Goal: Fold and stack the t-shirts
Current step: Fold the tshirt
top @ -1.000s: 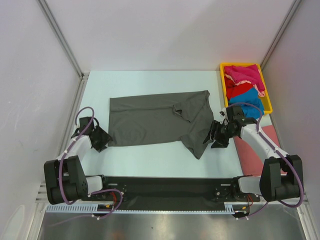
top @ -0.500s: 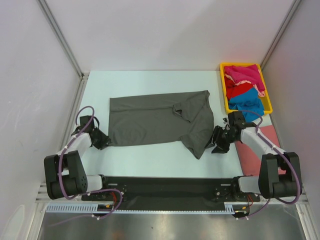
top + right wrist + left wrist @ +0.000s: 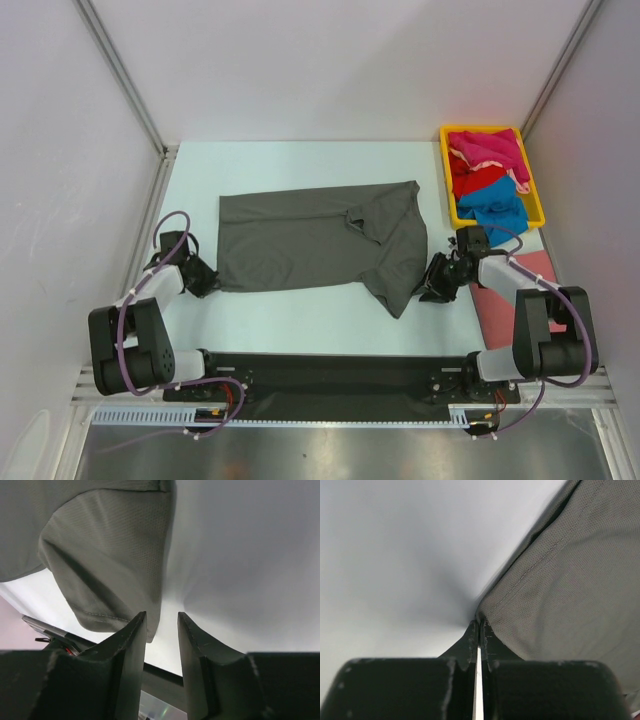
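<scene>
A large dark grey t-shirt [image 3: 310, 240] lies spread flat across the middle of the table. My left gripper [image 3: 207, 283] is low at its near-left corner. In the left wrist view the gripper [image 3: 480, 625] is shut, with the hem corner of the shirt [image 3: 570, 580] pinched at its tips. My right gripper [image 3: 428, 285] sits at the shirt's near-right edge. Its jaws [image 3: 161, 616] stand narrowly open, and the edge of the grey cloth [image 3: 110, 555] hangs into the gap beside the left finger [image 3: 132, 645]. Magenta [image 3: 485, 148], red [image 3: 475, 180] and bright blue [image 3: 500, 212] t-shirts are heaped in the tray.
The yellow tray [image 3: 445, 190] stands at the back right against the wall. A salmon-pink cloth [image 3: 497, 305] lies flat under the right arm. White walls close in the table on three sides. The black base rail [image 3: 330, 370] runs along the near edge.
My left gripper has closed on the shirt's corner. My right gripper has come down at the shirt's edge and narrowed its jaws. The shirt has stayed put.
</scene>
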`<state>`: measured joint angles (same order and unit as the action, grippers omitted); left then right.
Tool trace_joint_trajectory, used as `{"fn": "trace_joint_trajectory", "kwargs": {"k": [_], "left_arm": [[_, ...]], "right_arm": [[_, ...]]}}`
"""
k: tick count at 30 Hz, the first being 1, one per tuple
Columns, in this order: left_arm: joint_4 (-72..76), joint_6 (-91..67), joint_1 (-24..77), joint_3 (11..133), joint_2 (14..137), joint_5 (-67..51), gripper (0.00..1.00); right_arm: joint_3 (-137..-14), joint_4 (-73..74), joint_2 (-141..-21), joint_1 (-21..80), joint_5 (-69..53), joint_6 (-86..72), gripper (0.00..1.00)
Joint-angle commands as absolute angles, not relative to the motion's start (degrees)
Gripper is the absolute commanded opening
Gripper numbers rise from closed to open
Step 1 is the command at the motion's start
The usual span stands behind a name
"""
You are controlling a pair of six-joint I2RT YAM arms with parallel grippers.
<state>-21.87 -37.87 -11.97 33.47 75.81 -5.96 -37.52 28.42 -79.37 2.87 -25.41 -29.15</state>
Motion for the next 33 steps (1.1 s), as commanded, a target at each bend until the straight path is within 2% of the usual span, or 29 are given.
{"fn": "trace_joint_trajectory", "kwargs": {"k": [1, 6, 9, 11, 13, 15, 19, 21, 25, 26, 27, 29, 33], "left_arm": [[-22.7, -35.9, -12.3, 32.1, 77.3, -5.7, 0.00], [-22.8, -35.2, -12.2, 31.6, 76.9, -5.8, 0.00], [-22.6, -34.7, -12.3, 31.4, 76.8, -6.2, 0.00], [-22.7, -34.5, -12.2, 31.4, 77.0, -6.4, 0.00], [-22.8, -34.3, -12.2, 31.4, 76.8, -6.4, 0.00], [-22.5, -34.0, -12.2, 31.3, 76.6, -6.6, 0.00], [-22.8, -33.6, -12.3, 32.0, 77.4, -7.5, 0.01], [-22.9, -34.3, -12.3, 32.1, 77.1, -7.3, 0.14], [-24.1, -35.9, -12.2, 31.5, 74.1, -6.0, 0.35], [-25.0, -36.1, -12.2, 31.8, 73.2, -6.0, 0.48], [-25.7, -36.4, -12.2, 32.0, 72.3, -5.8, 0.52], [-27.8, -36.4, -12.2, 33.0, 68.7, -5.6, 0.55], [-30.6, -35.9, -10.7, 34.5, 60.0, -4.7, 0.53]], "right_arm": [[-36.0, 23.5, -79.8, 2.6, -26.7, -31.0, 0.37], [-40.2, 27.0, -79.4, 4.4, -25.9, -26.8, 0.38], [-43.7, 30.0, -75.4, 9.1, -23.8, -24.4, 0.42], [-44.6, 31.3, -73.3, 10.1, -22.1, -24.5, 0.49], [-45.0, 29.8, -73.6, 10.6, -27.1, -25.9, 0.51], [-45.6, 29.1, -75.3, 13.4, -29.4, -27.5, 0.48], [-45.8, 28.8, -74.5, 21.8, -23.1, -29.3, 0.40], [-45.4, 27.4, -73.1, 26.5, -20.6, -29.4, 0.34], [-45.7, 27.0, -75.0, 31.5, -14.8, -30.1, 0.25], [-45.6, 26.6, -75.8, 32.2, -13.6, -30.5, 0.23], [-45.6, 26.5, -77.4, 32.8, -12.4, -30.8, 0.20], [-45.7, 25.6, -79.2, 33.9, -10.6, -31.4, 0.16], [-46.6, 24.3, -82.3, 35.8, -5.7, -31.3, 0.12]]}}
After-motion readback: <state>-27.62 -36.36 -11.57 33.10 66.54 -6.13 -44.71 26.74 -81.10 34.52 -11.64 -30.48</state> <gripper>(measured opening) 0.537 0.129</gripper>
